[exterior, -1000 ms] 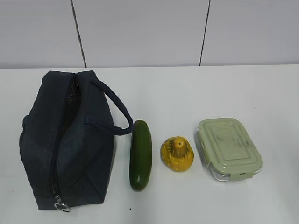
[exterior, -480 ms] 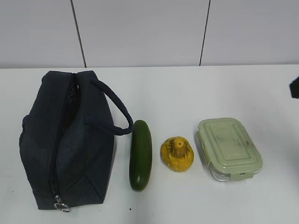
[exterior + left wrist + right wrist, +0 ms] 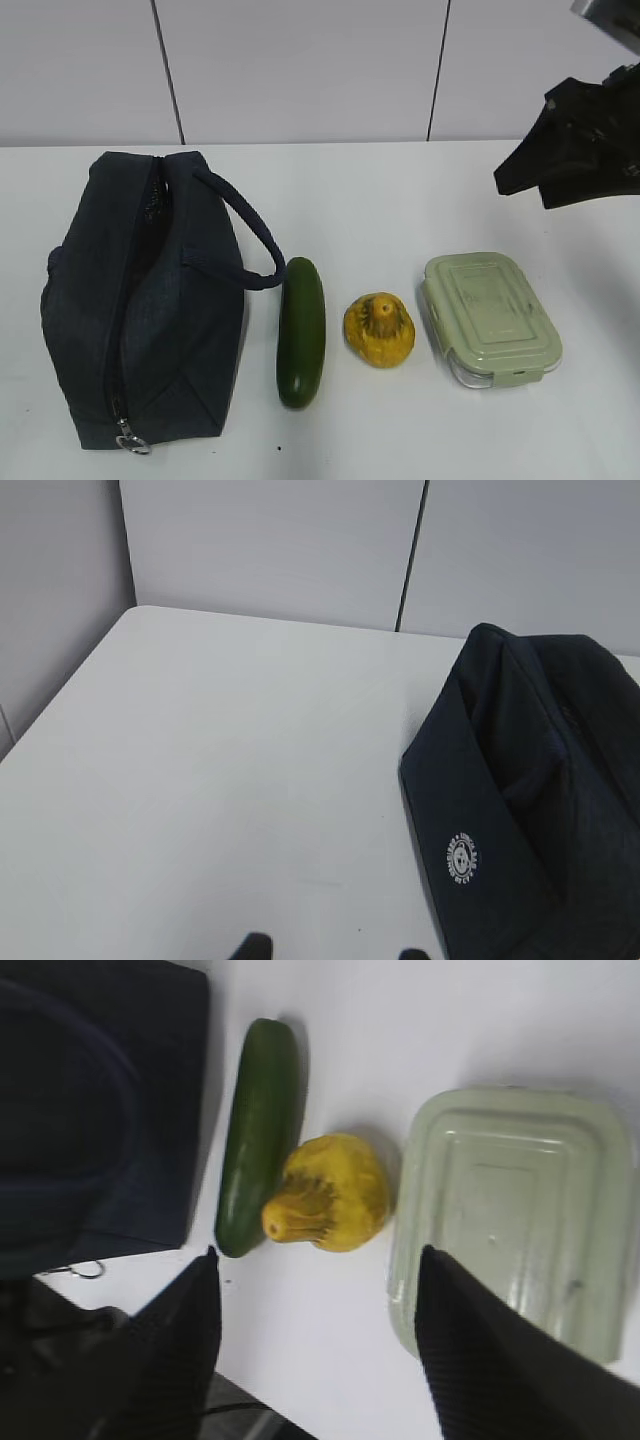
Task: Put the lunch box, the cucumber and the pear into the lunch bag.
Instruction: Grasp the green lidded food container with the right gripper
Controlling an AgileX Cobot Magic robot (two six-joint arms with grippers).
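Observation:
The navy lunch bag (image 3: 140, 300) lies at the left, its ring pull (image 3: 131, 438) at the near end. To its right, in a row, lie the dark green cucumber (image 3: 301, 332), the yellow pear (image 3: 379, 329) and the lunch box (image 3: 488, 317) with its sage-green lid. My right gripper (image 3: 530, 190) hovers at the upper right, above and behind the lunch box. In the right wrist view it (image 3: 319, 1252) is open and empty above the pear (image 3: 335, 1192), cucumber (image 3: 258, 1135) and lunch box (image 3: 515, 1220). My left gripper (image 3: 332, 950) is open and empty, left of the bag (image 3: 530, 800).
The white table (image 3: 400, 200) runs back to a grey panelled wall (image 3: 300, 70). The bag's loop handle (image 3: 250, 235) arches toward the cucumber's far end. Bare tabletop (image 3: 230, 780) lies left of the bag.
My right arm has come into the exterior view from the right edge and now hangs over the table's upper right. The bag, cucumber, pear and lunch box have not moved.

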